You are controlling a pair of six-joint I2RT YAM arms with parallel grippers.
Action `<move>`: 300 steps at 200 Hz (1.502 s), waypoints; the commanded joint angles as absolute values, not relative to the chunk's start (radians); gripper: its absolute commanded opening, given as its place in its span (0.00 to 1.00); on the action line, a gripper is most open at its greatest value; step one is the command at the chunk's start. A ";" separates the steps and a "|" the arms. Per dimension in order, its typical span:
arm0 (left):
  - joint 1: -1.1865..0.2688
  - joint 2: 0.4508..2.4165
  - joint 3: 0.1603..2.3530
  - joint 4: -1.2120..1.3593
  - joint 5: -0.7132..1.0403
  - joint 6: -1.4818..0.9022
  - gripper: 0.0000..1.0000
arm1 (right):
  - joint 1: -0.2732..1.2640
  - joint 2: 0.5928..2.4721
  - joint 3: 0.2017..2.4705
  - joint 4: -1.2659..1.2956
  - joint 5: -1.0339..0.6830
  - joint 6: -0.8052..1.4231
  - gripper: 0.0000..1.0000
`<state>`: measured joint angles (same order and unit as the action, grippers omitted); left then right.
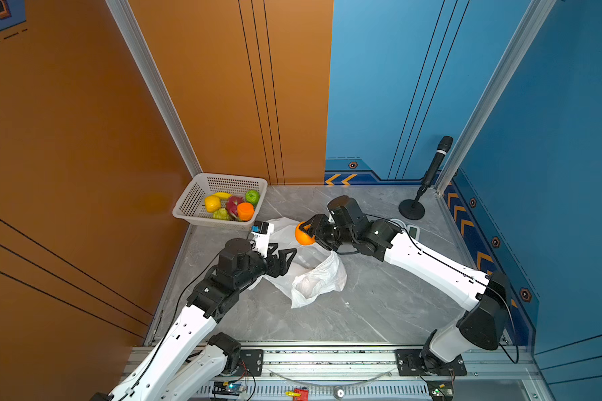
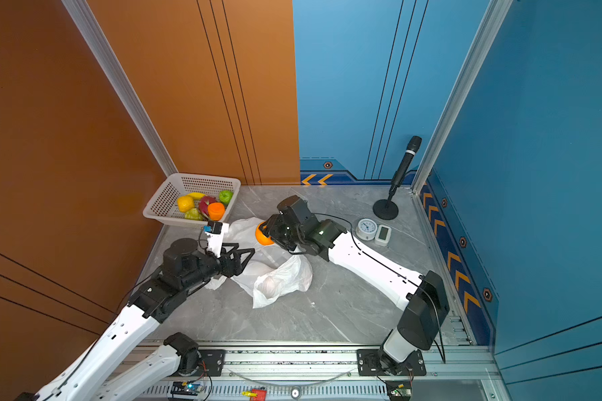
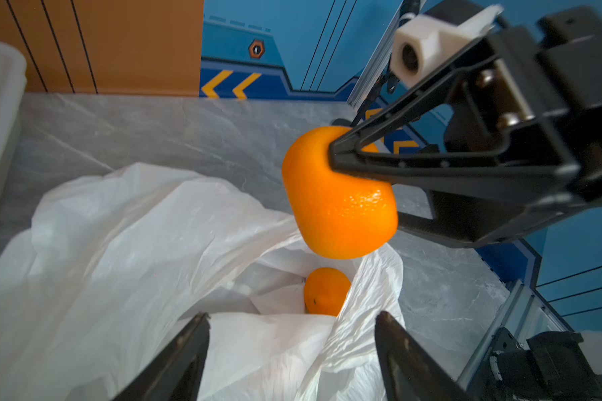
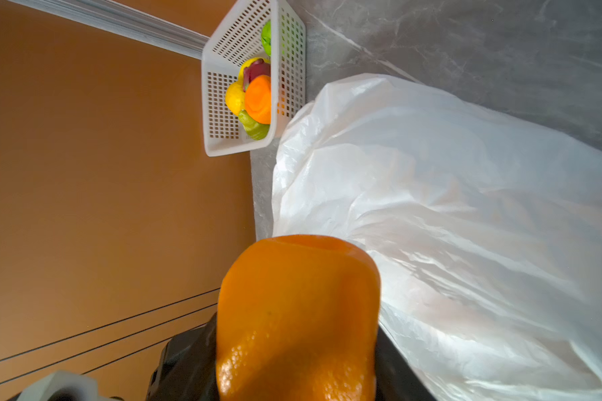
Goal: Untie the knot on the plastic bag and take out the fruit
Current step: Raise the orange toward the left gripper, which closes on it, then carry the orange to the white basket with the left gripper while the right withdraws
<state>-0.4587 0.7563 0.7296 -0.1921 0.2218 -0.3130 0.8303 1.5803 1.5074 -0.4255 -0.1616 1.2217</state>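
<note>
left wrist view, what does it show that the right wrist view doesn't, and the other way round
Only the left wrist view: a second orange lying inside the open plastic bag, the left pincer with fingers apart over the bag, and the right pincer from outside, shut on the held orange.
Only the right wrist view: the pile of fruit in the basket; the left wrist view catches just the basket's edge.
Both: the held orange, the bag, the grey table.
</note>
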 commanded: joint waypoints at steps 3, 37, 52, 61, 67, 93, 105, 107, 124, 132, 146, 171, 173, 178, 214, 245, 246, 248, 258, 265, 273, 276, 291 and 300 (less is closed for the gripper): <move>-0.451 0.723 0.703 0.007 0.267 -0.268 0.79 | 0.818 1.527 1.492 -0.346 -0.202 1.274 0.47; -0.448 0.743 0.705 0.091 0.295 -0.273 0.90 | 0.818 1.505 1.479 -0.267 -0.253 1.325 0.47; -0.447 0.765 0.712 0.135 0.307 -0.288 0.93 | 0.823 1.499 1.478 -0.253 -0.267 1.337 0.47; -0.447 0.781 0.720 0.159 0.314 -0.294 0.95 | 0.828 1.496 1.479 -0.251 -0.270 1.341 0.48; -0.447 0.790 0.725 0.171 0.318 -0.296 0.96 | 0.831 1.493 1.479 -0.250 -0.269 1.342 0.48; -0.446 0.837 0.740 0.211 0.333 -0.293 0.98 | 0.851 1.486 1.471 -0.231 -0.260 1.354 0.48; -0.446 0.855 0.747 0.218 0.334 -0.290 0.98 | 0.860 1.482 1.465 -0.219 -0.254 1.363 0.48; -0.446 0.858 0.748 0.218 0.333 -0.290 0.98 | 0.861 1.482 1.464 -0.216 -0.254 1.365 0.48; -0.446 0.878 0.757 0.227 0.333 -0.293 0.96 | 0.875 1.479 1.455 -0.200 -0.243 1.376 0.48; -0.445 0.883 0.759 0.232 0.333 -0.297 0.93 | 0.882 1.477 1.454 -0.198 -0.241 1.377 0.48; -0.446 0.893 0.766 0.236 0.331 -0.301 0.87 | 0.890 1.476 1.454 -0.199 -0.239 1.377 0.48; -0.445 0.904 0.775 0.232 0.325 -0.313 0.73 | 0.895 1.471 1.451 -0.207 -0.235 1.377 0.48; -0.445 0.905 0.776 0.231 0.324 -0.315 0.72 | 0.897 1.472 1.452 -0.207 -0.235 1.376 0.48; -0.444 0.906 0.779 0.229 0.321 -0.319 0.70 | 0.897 1.470 1.451 -0.208 -0.235 1.376 0.48; -0.440 0.919 0.808 0.187 0.282 -0.333 0.58 | 0.896 1.460 1.457 -0.218 -0.225 1.376 0.55; -0.439 0.940 0.850 0.134 0.251 -0.300 0.50 | 0.868 1.448 1.459 -0.224 -0.221 1.373 0.65; -0.440 0.941 0.851 0.134 0.250 -0.299 0.50 | 0.868 1.447 1.460 -0.224 -0.221 1.373 0.65; -0.440 0.943 0.854 0.132 0.246 -0.298 0.50 | 0.866 1.447 1.459 -0.224 -0.222 1.373 0.66; -0.436 0.951 0.866 0.132 0.234 -0.296 0.49 | 0.852 1.443 1.461 -0.222 -0.227 1.371 0.72; -0.434 0.957 0.872 0.131 0.224 -0.297 0.49 | 0.842 1.440 1.463 -0.223 -0.232 1.371 0.76; -0.431 0.967 0.885 0.128 0.212 -0.301 0.48 | 0.828 1.437 1.463 -0.223 -0.236 1.372 0.83; -0.429 0.972 0.889 0.126 0.209 -0.301 0.48 | 0.821 1.435 1.463 -0.222 -0.237 1.372 0.85; -0.417 1.000 0.926 0.105 0.194 -0.302 0.48 | 0.790 1.424 1.461 -0.217 -0.240 1.365 0.93; -0.407 1.021 0.952 0.094 0.190 -0.302 0.47 | 0.769 1.415 1.455 -0.208 -0.245 1.357 0.95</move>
